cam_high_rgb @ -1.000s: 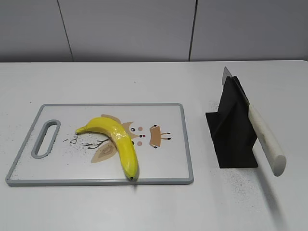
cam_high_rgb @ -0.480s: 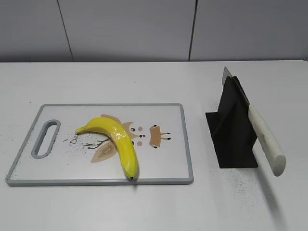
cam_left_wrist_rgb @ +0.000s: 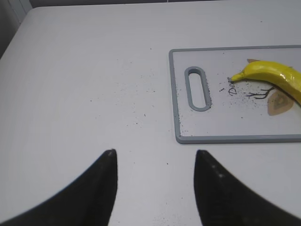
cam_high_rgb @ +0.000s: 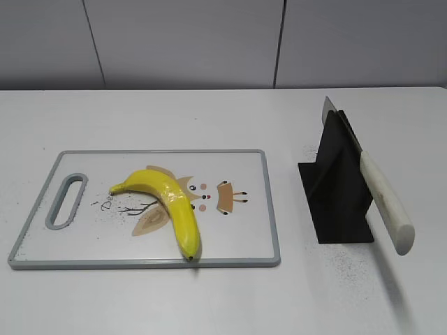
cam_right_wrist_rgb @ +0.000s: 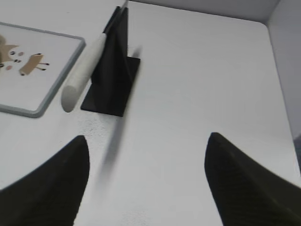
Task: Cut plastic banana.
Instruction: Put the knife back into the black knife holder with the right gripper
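Observation:
A yellow plastic banana [cam_high_rgb: 170, 206] lies whole on a white cutting board [cam_high_rgb: 244, 237] with a grey rim; its stem end also shows in the left wrist view [cam_left_wrist_rgb: 273, 77]. A knife with a white handle [cam_high_rgb: 385, 202] rests slanted in a black stand [cam_high_rgb: 335, 188], handle toward the front; both show in the right wrist view, the knife [cam_right_wrist_rgb: 84, 70] and the stand [cam_right_wrist_rgb: 113, 75]. My left gripper [cam_left_wrist_rgb: 155, 153] is open and empty over bare table, left of the board [cam_left_wrist_rgb: 175, 113]. My right gripper [cam_right_wrist_rgb: 146, 139] is open and empty, in front of and right of the stand. Neither gripper shows in the exterior view.
The white table [cam_high_rgb: 209, 118] carries fine dark specks around the board and stand. A grey wall runs behind the table's far edge. The board has a slot handle [cam_high_rgb: 65, 201] at its left end.

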